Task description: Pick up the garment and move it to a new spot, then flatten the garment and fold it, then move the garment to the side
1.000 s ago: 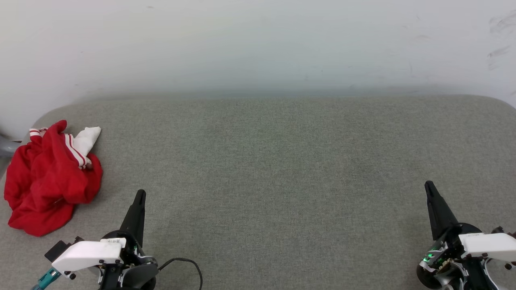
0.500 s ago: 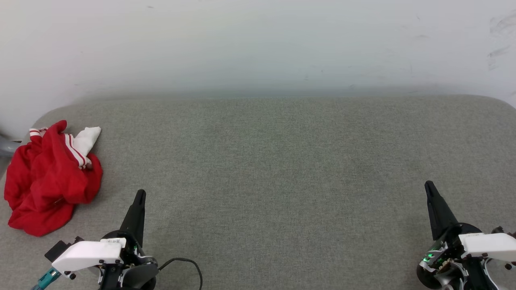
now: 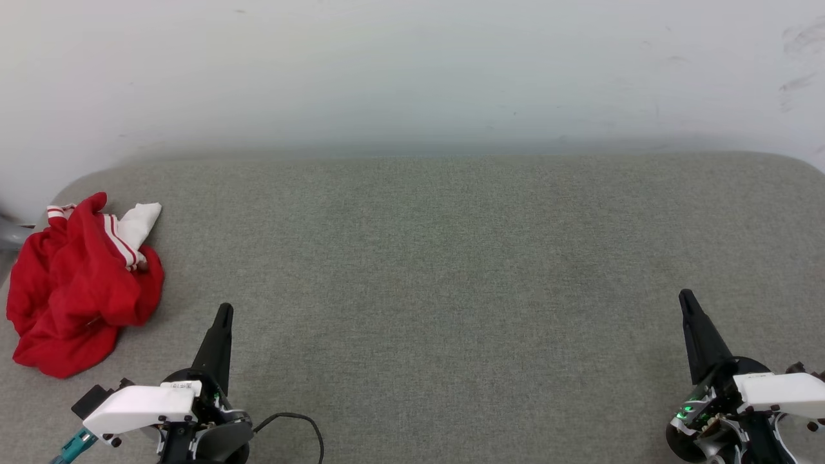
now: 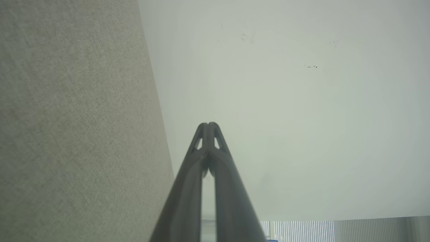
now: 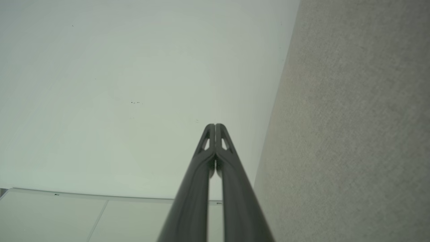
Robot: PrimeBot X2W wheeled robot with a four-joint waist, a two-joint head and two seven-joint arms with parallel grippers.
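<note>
Grey woven upholstery stretches broad between rounded far corners, the crumpled red garment bunched by its left edge. Near the front, the left gripper and right gripper hold nothing, tapered dark fingers pressed together.

Head view down over the grey cushion; wrist views low along it, toward the wall.

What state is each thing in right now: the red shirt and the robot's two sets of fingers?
garment: crumpled in a heap, untouched, at the left end of the grey surface.
left gripper: fingers shut, empty, near the garment but apart from it.
right gripper: fingers shut, empty, far right.
</note>
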